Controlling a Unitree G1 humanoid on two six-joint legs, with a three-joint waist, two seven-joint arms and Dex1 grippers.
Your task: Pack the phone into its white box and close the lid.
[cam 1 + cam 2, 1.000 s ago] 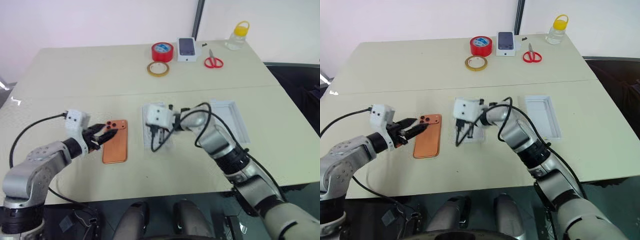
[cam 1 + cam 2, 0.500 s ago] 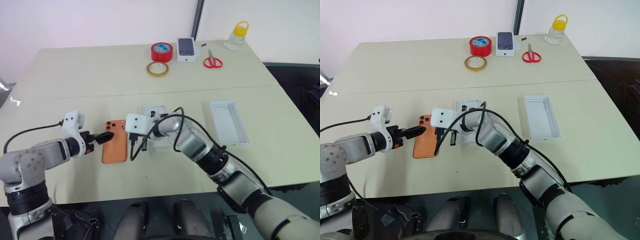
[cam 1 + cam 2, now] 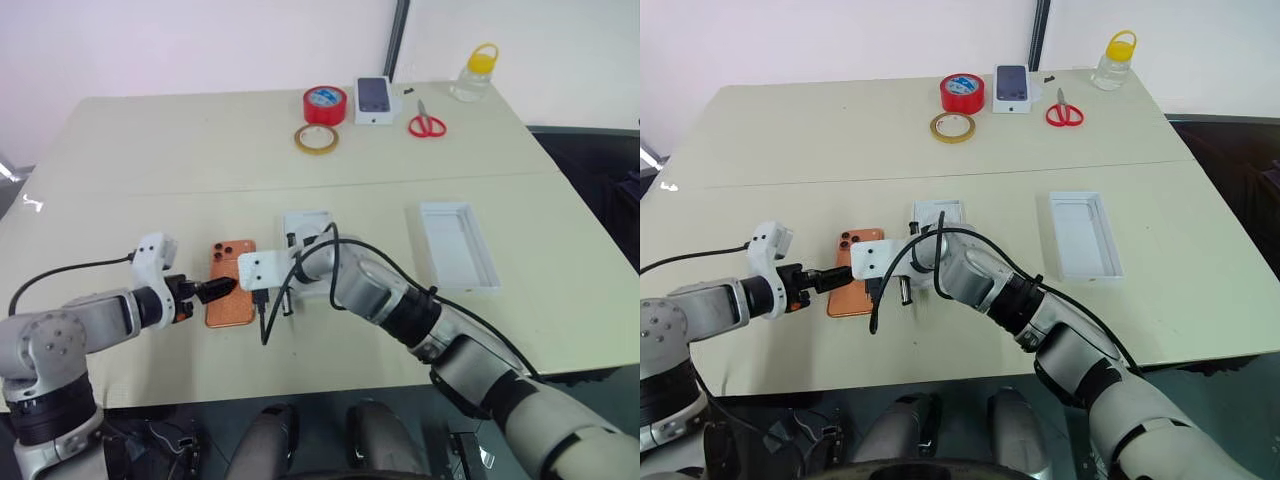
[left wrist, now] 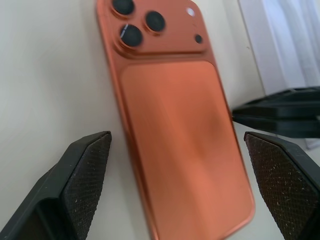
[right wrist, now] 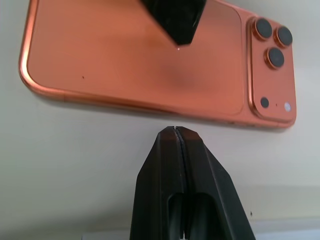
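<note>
The phone lies flat on my bench, orange back up, its three-lens camera corner turned toward the far edge of the bench. No brand mark or writing can be read on its back.

My left tool hangs low at the phone's left long edge, its two black fingers spread wide, one on each side of the phone in the left wrist view; they grip nothing.

My right tool sits just beside the phone's right long edge, fingers pressed together and empty, tip pointing at the phone.

The white box rests just right of the phone, partly hidden by my right arm. The lid lies open side up, well to the right of the phone.

Far from the phone, along the bench's far edge:
- a red tape roll, with blue print on its top that is too small to read
- a tan tape ring
- a small white box with a dark phone picture
- red scissors
- a clear bottle with a yellow cap
</note>
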